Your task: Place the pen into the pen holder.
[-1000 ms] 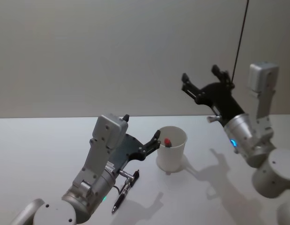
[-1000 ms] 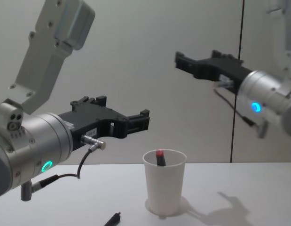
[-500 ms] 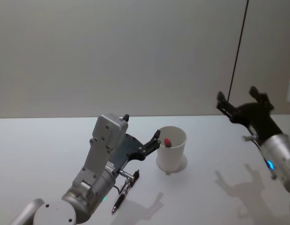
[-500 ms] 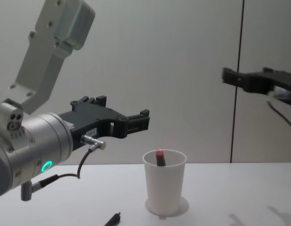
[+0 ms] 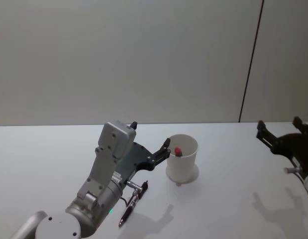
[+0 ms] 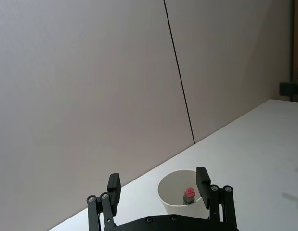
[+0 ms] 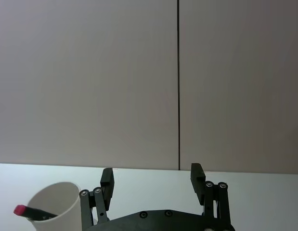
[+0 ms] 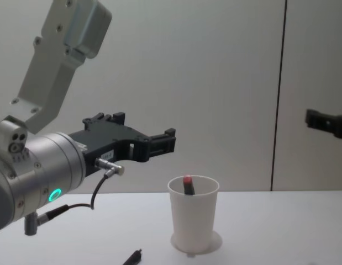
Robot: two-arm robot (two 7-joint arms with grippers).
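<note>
On the white table [image 5: 233, 199], near its middle, the pen holder [image 5: 182, 165] stands upright on its narrow base, and the red-ended pen [image 5: 177, 150] is inside it. That pen stands steeply, its long axis tilted rather than plumb. Its red end is up and rests at the rim on the side toward the left gripper [image 6: 158, 179], and its dark shaft slants down into the cup, where the lower end is hidden. The left gripper hovers just beside the holder, a little above rim height and pointing toward it, its fingers spread wide and gripping nothing. A black pen [image 5: 130, 205] lies flat on the table beneath that arm's wrist, clear of the holder, its long axis running from the cup's side back toward the robot; which end is its tip I cannot tell. The right gripper [image 5: 278, 123] is well apart at the table's right side, raised, likewise wide open and empty.
</note>
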